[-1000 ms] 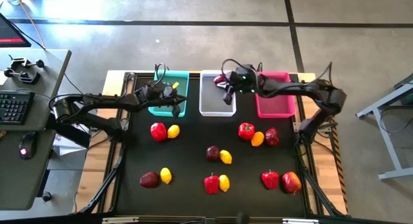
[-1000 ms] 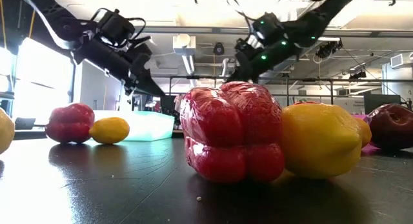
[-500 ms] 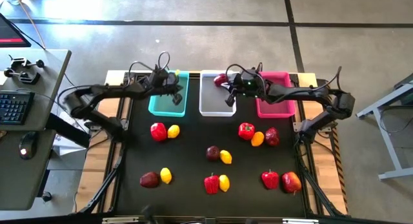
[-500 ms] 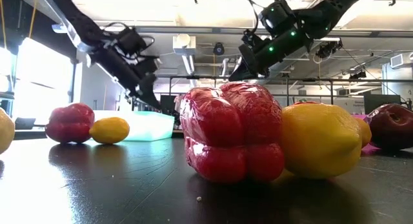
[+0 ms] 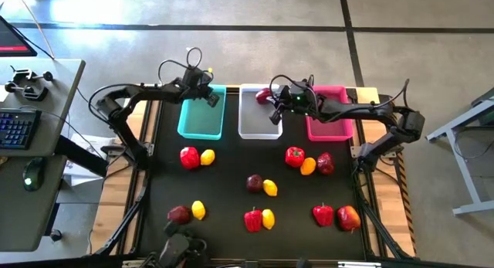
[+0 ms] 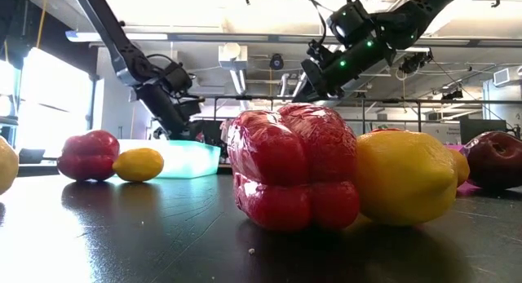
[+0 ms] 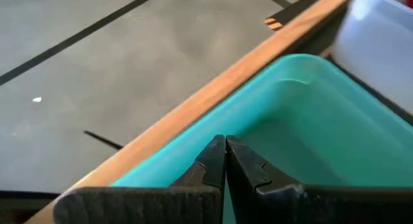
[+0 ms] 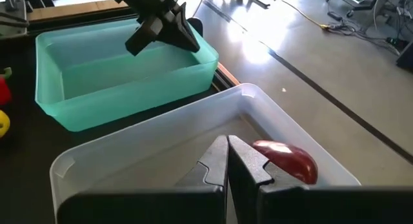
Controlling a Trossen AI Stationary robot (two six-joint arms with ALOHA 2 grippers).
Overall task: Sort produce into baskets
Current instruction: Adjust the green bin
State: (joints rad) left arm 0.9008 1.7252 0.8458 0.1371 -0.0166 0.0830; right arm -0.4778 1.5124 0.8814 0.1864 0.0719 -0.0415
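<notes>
L gripper (image 5: 214, 100) fingers pinched shut, empty, over teal bin (image 5: 200, 127) at table's far edge. R gripper (image 5: 275, 113) also shut, empty, over white bin (image 5: 258, 129), a maroon fruit (image 8: 284, 159) in its far corner. Pink bin (image 5: 328, 127) by far-right corner. Rest of produce loose mid-table and near edge.
</notes>
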